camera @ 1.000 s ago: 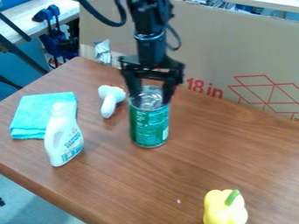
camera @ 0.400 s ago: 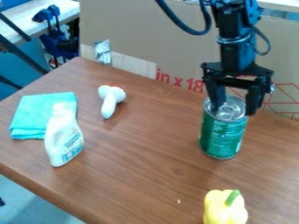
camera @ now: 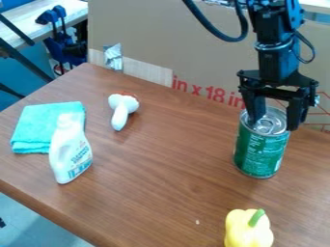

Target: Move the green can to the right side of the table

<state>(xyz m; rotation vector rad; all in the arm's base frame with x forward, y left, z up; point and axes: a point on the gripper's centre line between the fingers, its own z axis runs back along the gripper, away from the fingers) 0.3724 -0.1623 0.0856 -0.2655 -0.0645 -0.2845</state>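
My black gripper (camera: 274,124) hangs at the right of the table, its fingers closed around the upper part of a green can (camera: 260,148) with a silver lid. One finger crosses the lid's left side, the other is at its right rim. The can is upright; whether its base touches the table I cannot tell. Below it, near the bottom edge of the view, sits a yellow bell pepper (camera: 247,230) with a green stem.
On the left, a white bottle (camera: 69,153) stands in front of a folded turquoise cloth (camera: 35,126). A white object with a rounded head (camera: 120,112) lies at the back left of the brown table (camera: 161,178). A cardboard sheet (camera: 193,53) stands along the back edge.
The gripper and the green can have moved together to the right and somewhat toward the camera, mostly in the first half second. The other objects have stayed put.
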